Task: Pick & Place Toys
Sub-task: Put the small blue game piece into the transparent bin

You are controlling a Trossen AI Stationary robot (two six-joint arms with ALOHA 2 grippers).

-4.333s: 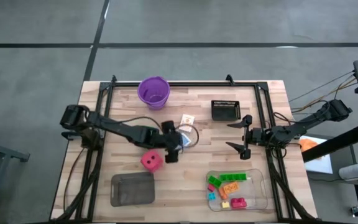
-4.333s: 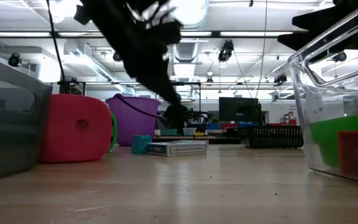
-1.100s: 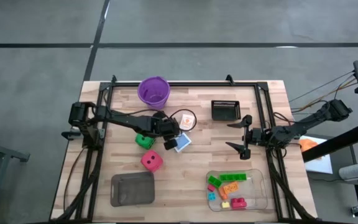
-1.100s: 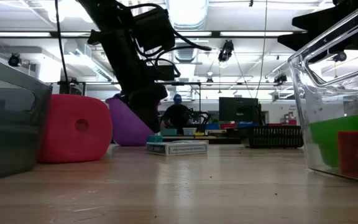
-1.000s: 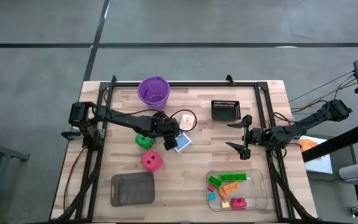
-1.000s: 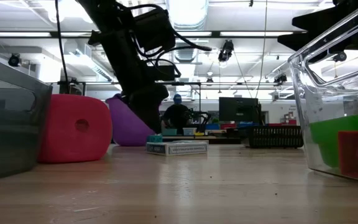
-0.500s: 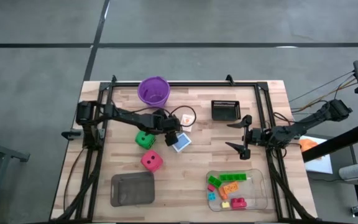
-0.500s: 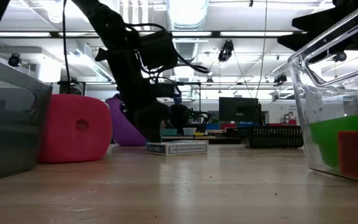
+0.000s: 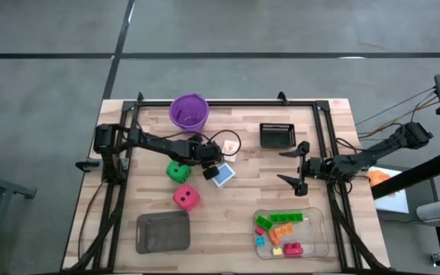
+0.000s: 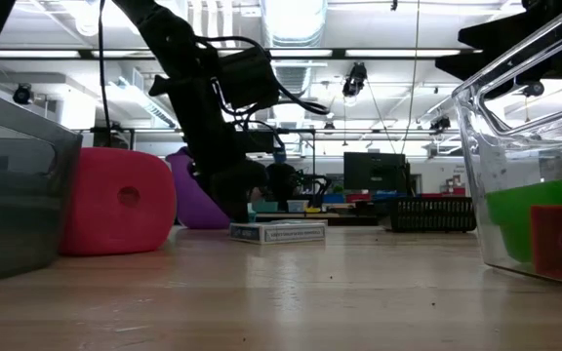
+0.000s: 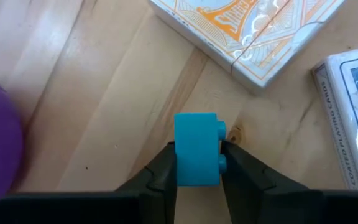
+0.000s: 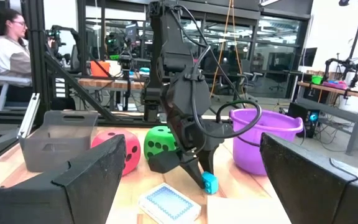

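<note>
My left gripper [image 9: 213,167] is down near the table's middle, shut on a small blue brick [image 11: 197,148], which also shows in the right wrist view [image 12: 210,182]. A white-and-orange card box [image 11: 247,31] and a blue-backed card box [image 9: 223,175] lie beside it. The green die [image 9: 177,171] and red die [image 9: 186,198] rest on the table. My right gripper [image 9: 294,164] is open and empty at the table's right. The purple cup [image 9: 189,112] stands at the far edge. My left gripper pinches the blue brick's two opposite sides [image 11: 178,163] between its two fingers, studs facing one finger. The fingers slant down from the table's left. Whether the brick's lower end touches the table, I cannot tell.
A clear tray [image 9: 319,221] with several bricks sits at the near right. A grey tray [image 9: 163,231] sits at the near left. A black rack [image 9: 276,134] stands at the far right. A person sits in the room beyond the table [image 12: 8,46].
My left gripper has moved a little toward the table's far edge and down to the table beside the card boxes.
</note>
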